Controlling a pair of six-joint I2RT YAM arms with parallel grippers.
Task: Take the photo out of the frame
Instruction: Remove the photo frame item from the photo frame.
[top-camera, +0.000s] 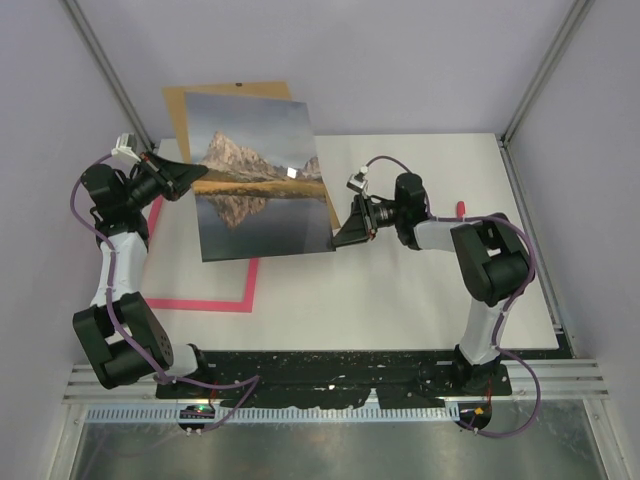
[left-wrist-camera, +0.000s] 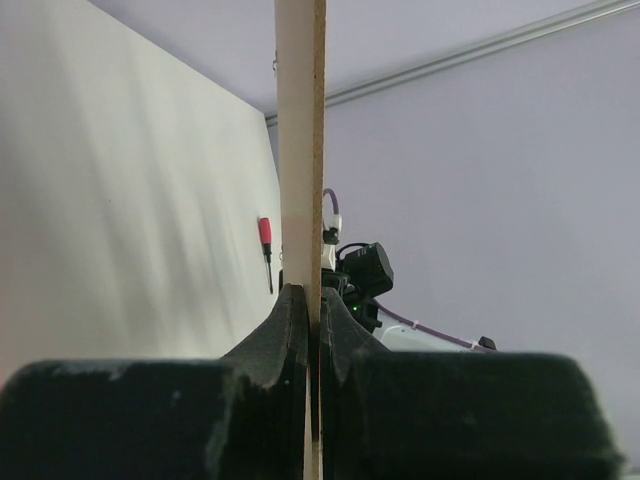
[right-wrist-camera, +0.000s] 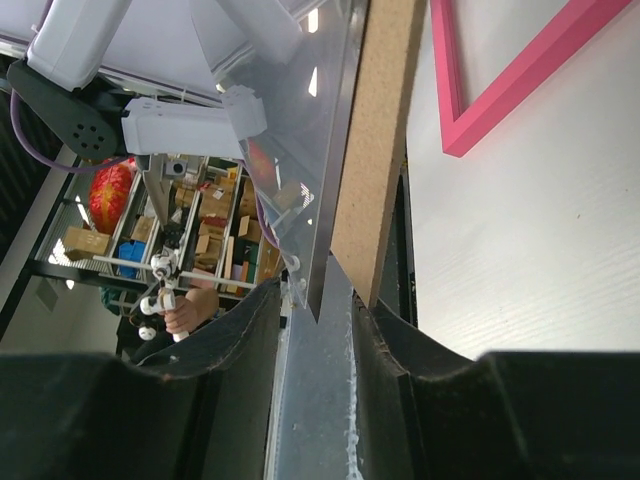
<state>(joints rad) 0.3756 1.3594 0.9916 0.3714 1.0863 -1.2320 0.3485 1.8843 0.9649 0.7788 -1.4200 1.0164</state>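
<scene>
Surroundings: white table (top-camera: 400, 290) with pale lilac walls around it. In the right wrist view you can see shelving with boxes beyond the cell.
Photo (top-camera: 262, 180): lifted clear of the table and tilted. The mountain-and-lake print faces the top camera, held by your left arm.
Backing board (top-camera: 178, 108): brown, directly behind the photo. It sticks out past the photo's top-left corner and shows as a sliver along its right edge.
Frame (top-camera: 215, 303): bright pink, flat on the table at the left and separate from the photo. Your top view shows only its left and near bars and a short piece of its right bar — the raised photo hides the rest.
Left gripper (top-camera: 185, 178): at the photo's left edge. In your left wrist view the fingers (left-wrist-camera: 285, 335) are pressed together on the stack, with the board (left-wrist-camera: 300, 150) edge-on between them.
Right gripper (top-camera: 345, 232): at the photo's lower-right corner. In your right wrist view its fingers (right-wrist-camera: 240, 335) are open around the same stack — the brown board (right-wrist-camera: 380, 150) with a glossy face against it. That face is seen at too shallow an angle to read the print.
Frame, right wrist view: a pink corner (right-wrist-camera: 480, 100) lies on the white surface beyond the board.
Screwdriver (top-camera: 461, 208): red handle, on the table behind the right arm, well apart from the frame.
</scene>
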